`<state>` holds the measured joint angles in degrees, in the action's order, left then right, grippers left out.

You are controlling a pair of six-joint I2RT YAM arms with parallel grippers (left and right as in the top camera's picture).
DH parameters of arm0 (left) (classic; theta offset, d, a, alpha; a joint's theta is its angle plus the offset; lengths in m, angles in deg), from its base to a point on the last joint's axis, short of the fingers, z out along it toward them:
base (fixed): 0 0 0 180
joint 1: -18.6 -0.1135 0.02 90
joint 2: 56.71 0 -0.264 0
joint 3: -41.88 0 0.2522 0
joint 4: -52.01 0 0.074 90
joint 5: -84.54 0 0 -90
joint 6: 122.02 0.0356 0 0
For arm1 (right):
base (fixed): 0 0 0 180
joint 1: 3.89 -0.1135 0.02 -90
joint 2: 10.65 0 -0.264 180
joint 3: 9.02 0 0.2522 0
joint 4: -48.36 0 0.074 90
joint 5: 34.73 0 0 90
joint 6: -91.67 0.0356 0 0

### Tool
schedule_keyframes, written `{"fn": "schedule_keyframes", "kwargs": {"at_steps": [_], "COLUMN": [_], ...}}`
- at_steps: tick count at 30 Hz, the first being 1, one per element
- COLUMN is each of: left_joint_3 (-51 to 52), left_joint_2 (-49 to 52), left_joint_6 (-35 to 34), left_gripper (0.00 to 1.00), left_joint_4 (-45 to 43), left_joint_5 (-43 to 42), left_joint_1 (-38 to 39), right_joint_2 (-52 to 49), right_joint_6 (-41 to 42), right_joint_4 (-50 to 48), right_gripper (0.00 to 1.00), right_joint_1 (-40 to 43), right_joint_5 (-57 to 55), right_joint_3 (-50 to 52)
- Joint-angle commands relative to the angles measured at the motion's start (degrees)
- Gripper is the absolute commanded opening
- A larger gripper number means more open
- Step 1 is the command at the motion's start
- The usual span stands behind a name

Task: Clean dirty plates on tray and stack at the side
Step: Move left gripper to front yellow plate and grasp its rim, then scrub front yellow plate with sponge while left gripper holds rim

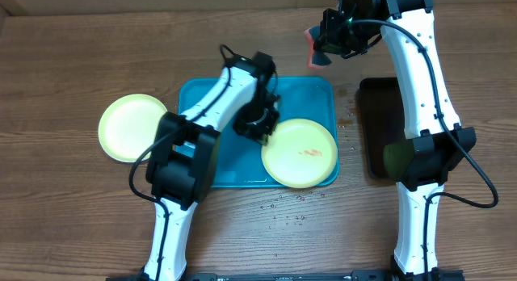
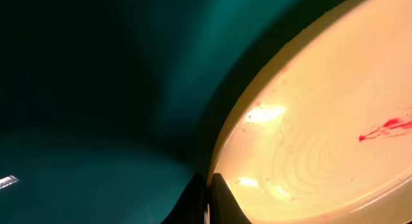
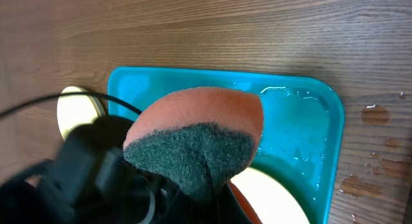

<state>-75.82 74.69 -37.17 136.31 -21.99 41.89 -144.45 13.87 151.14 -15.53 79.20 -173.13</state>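
A pale yellow-green dirty plate (image 1: 300, 152) with a red smear (image 1: 311, 153) lies on the right half of the turquoise tray (image 1: 307, 95). My left gripper (image 1: 257, 127) is shut on this plate's left rim. In the left wrist view the jaws (image 2: 209, 198) pinch the edge of the plate (image 2: 322, 121). A second yellow-green plate (image 1: 129, 127) lies on the table left of the tray. My right gripper (image 1: 323, 40) is shut on a red-and-grey sponge (image 1: 317, 55) and holds it high behind the tray. The sponge (image 3: 206, 121) covers the middle of the right wrist view. No pale blue-white plate is in view.
A glossy black tray (image 1: 376, 127) lies right of the turquoise tray, under my right arm. Water drops (image 1: 287, 208) dot the wood in front of the turquoise tray. The turquoise tray's far right corner (image 3: 302, 121) is wet.
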Motion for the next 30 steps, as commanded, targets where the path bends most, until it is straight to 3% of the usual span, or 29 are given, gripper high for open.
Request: {"fn": "schedule_keyframes", "kwargs": {"at_steps": [1,9,30], "left_joint_3": [-1.3,-1.3,-1.8], "left_joint_2": [-0.1,-0.1,-0.7], "left_joint_6": [-3.2,-7.8,-5.3], "left_gripper": [0.04,0.04,0.04], "left_joint_4": [-1.0,-4.4,-3.1], "left_joint_5": [7.7,9.6,8.8], "left_joint_1": [-4.8,-9.7,-11.2], "right_joint_2": [1.6,1.6,1.6], "right_joint_6": [0.0,2.5,9.1], "right_joint_4": [-0.9,-7.6,-28.3], "right_gripper": [0.04,0.04,0.04], "right_joint_1": [-1.7,-6.3,-13.5], "right_joint_5": [0.1,-1.5,-15.2], "right_joint_3": [2.0,12.5,41.6]}}
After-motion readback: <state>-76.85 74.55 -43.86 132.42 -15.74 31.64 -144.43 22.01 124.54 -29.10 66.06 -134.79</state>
